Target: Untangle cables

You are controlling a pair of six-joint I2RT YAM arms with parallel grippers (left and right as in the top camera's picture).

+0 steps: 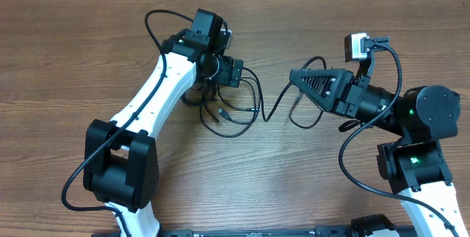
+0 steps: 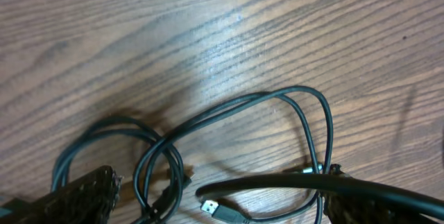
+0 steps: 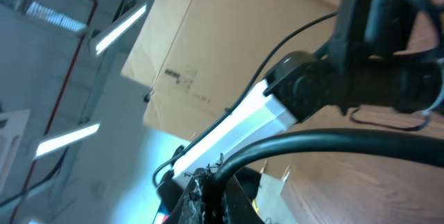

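Observation:
Several thin black cables (image 1: pixel 233 114) lie in a loose tangle of loops on the wooden table, one ending in a silver-tipped USB plug (image 2: pixel 210 207). My left gripper (image 1: pixel 229 72) hovers over the tangle, open, its fingers (image 2: pixel 218 181) wide apart on either side of the loops (image 2: pixel 305 123). A cable strand (image 2: pixel 291 181) crosses close in front of the fingers. My right gripper (image 1: pixel 294 76) is tilted up and shut on one cable (image 3: pixel 326 141), pinched at the fingertips (image 3: pixel 234 177). That cable runs down to the tangle (image 1: pixel 273 107).
The left arm (image 1: pixel 158 94) reaches across the table's left half. The right arm's base (image 1: pixel 418 156) stands at the right. A cardboard box (image 3: pixel 208 50) and ceiling lights show in the tilted right wrist view.

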